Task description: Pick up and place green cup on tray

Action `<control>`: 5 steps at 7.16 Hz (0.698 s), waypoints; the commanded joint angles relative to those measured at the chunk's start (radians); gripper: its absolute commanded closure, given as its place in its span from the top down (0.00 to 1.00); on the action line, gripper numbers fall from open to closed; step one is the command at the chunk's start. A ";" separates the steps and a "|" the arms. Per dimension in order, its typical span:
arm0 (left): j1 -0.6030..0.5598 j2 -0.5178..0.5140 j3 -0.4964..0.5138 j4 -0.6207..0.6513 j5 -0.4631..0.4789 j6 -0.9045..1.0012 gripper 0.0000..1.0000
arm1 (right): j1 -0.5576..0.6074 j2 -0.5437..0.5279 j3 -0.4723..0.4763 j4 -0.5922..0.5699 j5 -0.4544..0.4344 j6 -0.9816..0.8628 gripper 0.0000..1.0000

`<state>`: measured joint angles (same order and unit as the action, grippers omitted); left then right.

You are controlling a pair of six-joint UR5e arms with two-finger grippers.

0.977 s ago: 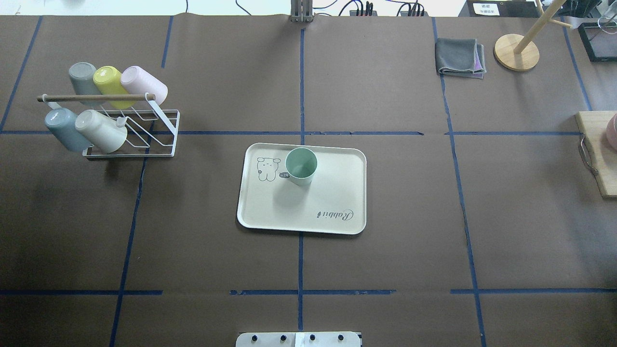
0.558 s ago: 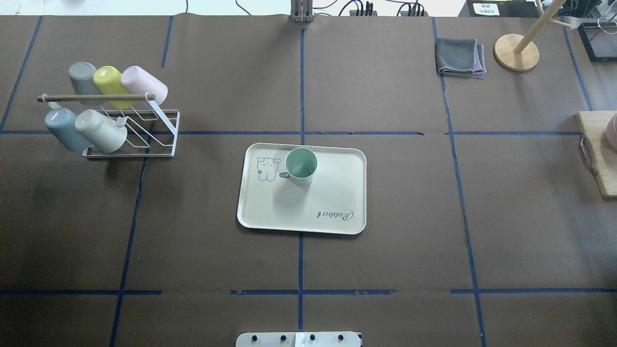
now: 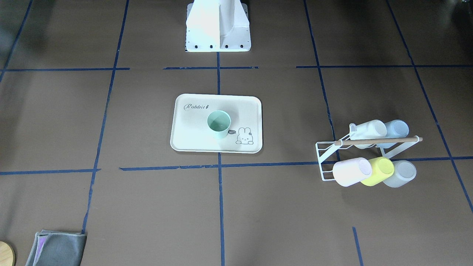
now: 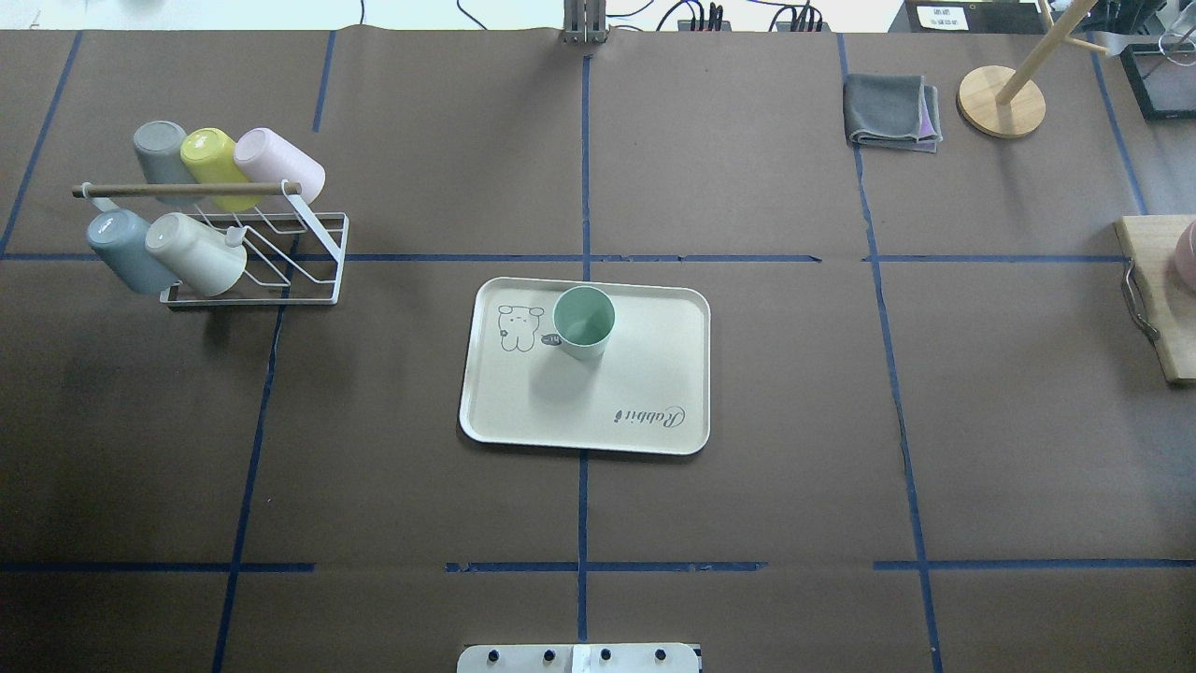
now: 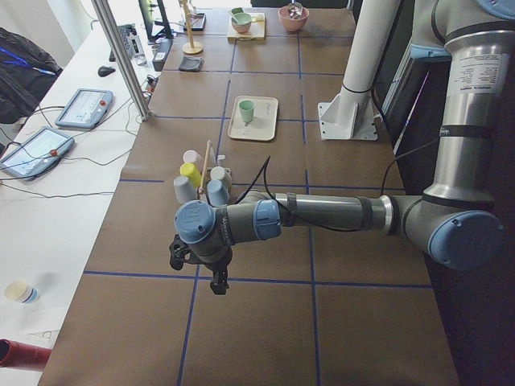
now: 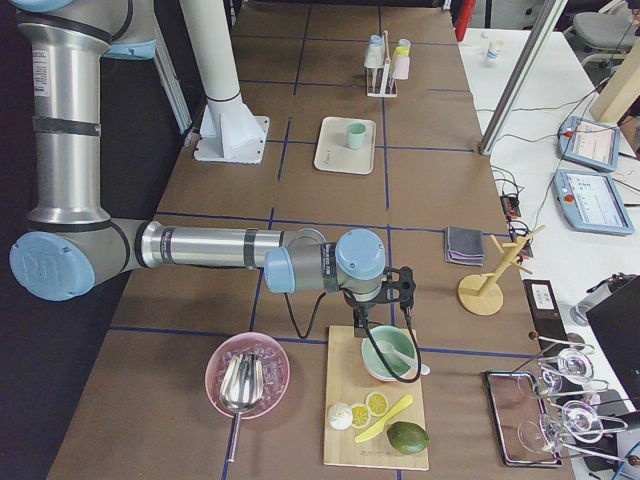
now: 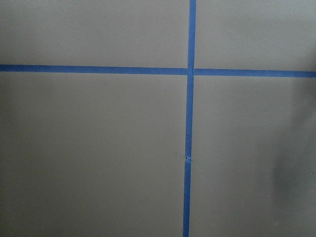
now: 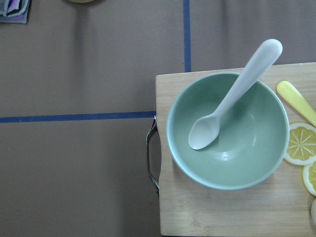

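The green cup [image 4: 584,322] stands upright, mouth up, on the cream tray [image 4: 645,383] in the middle of the table, next to its bunny print. It also shows in the front view as the green cup [image 3: 218,124] on the tray [image 3: 188,129]. No gripper is near it. My left gripper [image 5: 216,281] hangs over bare table at the left end, far from the tray [image 5: 262,129]. My right gripper [image 6: 360,324] hovers over a green bowl at the right end. Both grippers are open.
A white wire rack [image 4: 313,266] with several pastel cups stands at the far left. A folded grey cloth [image 4: 892,110] and a wooden stand [image 4: 1001,101] sit at the back right. A cutting board [image 8: 207,217] bears the green bowl [image 8: 237,148] and a white spoon [image 8: 237,94].
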<state>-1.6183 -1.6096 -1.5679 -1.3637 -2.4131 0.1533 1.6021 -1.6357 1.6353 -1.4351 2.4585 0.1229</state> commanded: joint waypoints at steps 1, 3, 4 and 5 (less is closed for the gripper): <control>0.002 0.000 0.002 0.000 0.002 0.002 1.00 | 0.015 0.001 -0.011 -0.028 -0.010 -0.012 1.00; 0.000 0.000 0.005 -0.005 0.002 0.002 1.00 | -0.002 0.017 -0.005 -0.069 -0.045 -0.011 1.00; 0.000 0.000 0.005 -0.005 0.002 0.002 1.00 | -0.002 0.026 0.003 -0.090 -0.047 -0.011 1.00; 0.000 0.000 0.006 -0.015 0.002 0.002 1.00 | 0.002 0.030 0.009 -0.094 -0.047 -0.009 1.00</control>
<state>-1.6181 -1.6091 -1.5630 -1.3705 -2.4114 0.1549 1.6027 -1.6130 1.6365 -1.5144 2.4154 0.1124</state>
